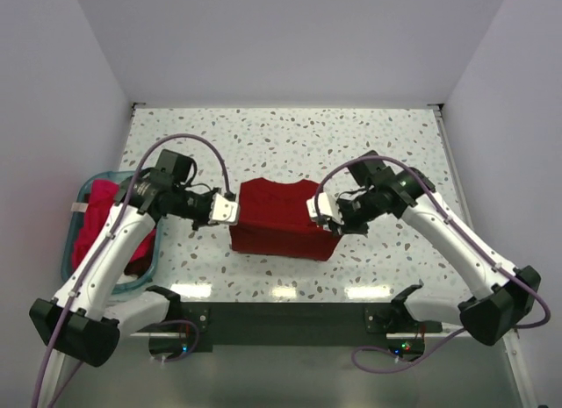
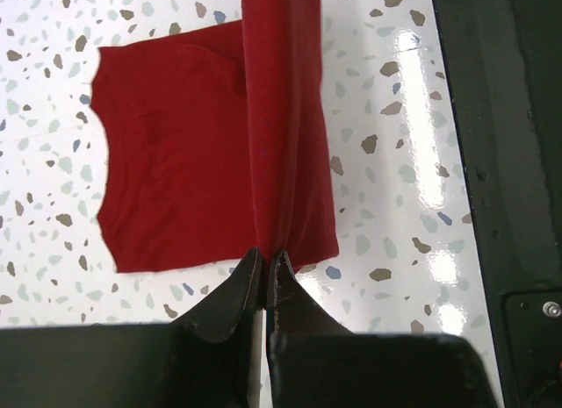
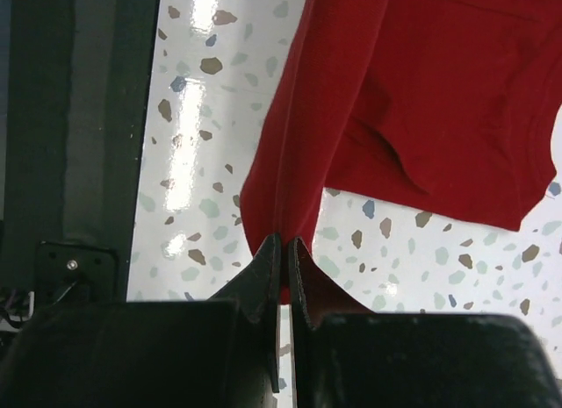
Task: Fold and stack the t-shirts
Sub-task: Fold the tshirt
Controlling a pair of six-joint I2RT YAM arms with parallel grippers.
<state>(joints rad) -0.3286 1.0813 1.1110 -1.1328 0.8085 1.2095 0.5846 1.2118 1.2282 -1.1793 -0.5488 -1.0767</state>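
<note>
A deep crimson t-shirt (image 1: 283, 217) lies partly folded in the middle of the table. My left gripper (image 1: 230, 209) is shut on its left edge and my right gripper (image 1: 318, 211) is shut on its right edge, both lifting a fold of cloth above the table. In the left wrist view the shirt (image 2: 184, 162) lies flat with the neckline at the left, and a taut fold runs up from the gripper (image 2: 265, 254). In the right wrist view the shirt (image 3: 421, 101) hangs from the gripper (image 3: 285, 241). Brighter pinkish-red shirts (image 1: 97, 224) sit bunched in the basket.
A teal plastic basket (image 1: 77, 217) stands at the table's left edge beside the left arm. A black strip (image 1: 281, 325) with the arm bases runs along the near edge. White walls enclose the speckled table (image 1: 290, 136) at the back and sides.
</note>
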